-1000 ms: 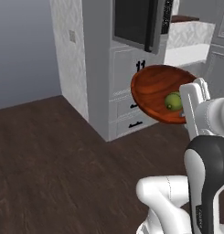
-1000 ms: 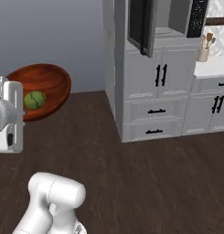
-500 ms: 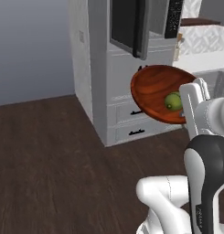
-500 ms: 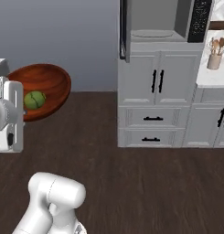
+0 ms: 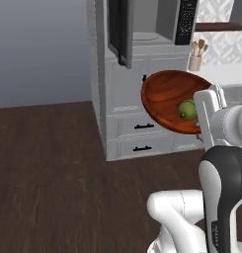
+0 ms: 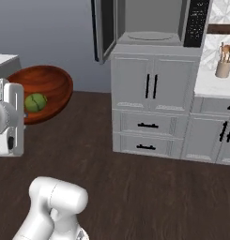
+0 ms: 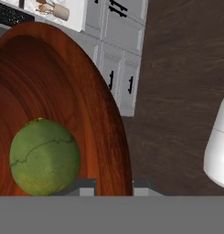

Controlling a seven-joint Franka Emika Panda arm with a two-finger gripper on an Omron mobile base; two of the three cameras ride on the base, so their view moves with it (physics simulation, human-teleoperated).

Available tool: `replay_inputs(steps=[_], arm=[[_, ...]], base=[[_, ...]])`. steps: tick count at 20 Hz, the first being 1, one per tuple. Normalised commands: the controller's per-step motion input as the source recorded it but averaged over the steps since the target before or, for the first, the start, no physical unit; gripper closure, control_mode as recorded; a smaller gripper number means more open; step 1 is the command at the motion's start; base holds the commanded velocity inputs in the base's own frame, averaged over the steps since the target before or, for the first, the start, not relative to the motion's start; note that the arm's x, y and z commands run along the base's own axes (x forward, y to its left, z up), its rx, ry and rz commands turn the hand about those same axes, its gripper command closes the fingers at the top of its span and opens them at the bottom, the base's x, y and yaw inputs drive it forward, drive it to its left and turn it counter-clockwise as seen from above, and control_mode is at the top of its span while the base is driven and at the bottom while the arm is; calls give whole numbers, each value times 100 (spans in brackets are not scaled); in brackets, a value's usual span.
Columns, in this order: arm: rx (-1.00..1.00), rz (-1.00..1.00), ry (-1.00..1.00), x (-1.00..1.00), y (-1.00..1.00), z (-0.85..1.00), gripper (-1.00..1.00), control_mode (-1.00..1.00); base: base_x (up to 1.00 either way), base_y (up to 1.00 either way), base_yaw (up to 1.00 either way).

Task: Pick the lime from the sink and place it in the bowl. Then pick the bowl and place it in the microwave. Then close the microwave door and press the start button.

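The gripper (image 5: 204,129) is clamped on the near rim of the bowl (image 5: 168,99), which it carries tilted with the lime (image 5: 188,109) resting inside. Since a second ago the whole view has swung as the base turns, bringing the microwave (image 6: 149,21) nearly square ahead, its microwave door (image 6: 101,28) standing open. Loading looks close.

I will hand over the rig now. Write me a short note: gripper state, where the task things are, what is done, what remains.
Gripper: shut on the rim of the bowl, held in the air and tilted.
The lime lies in the bowl.
The microwave is ahead above the cabinets, its microwave door open.
Done: lime in bowl, bowl picked up.
Left: put the bowl in the microwave, close the door, press start.
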Motion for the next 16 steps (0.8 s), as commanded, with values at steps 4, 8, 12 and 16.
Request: replay_inputs(steps=[4, 8, 12, 16], arm=[[0, 0, 0, 0, 0, 0, 100, 100], [0, 0, 0, 0, 0, 0, 100, 100], [0, 0, 0, 0, 0, 0, 100, 100], [0, 0, 0, 0, 0, 0, 100, 100]], base=[[0, -100, 33], [21, -100, 33], [51, -100, 32], [88, -100, 33]])
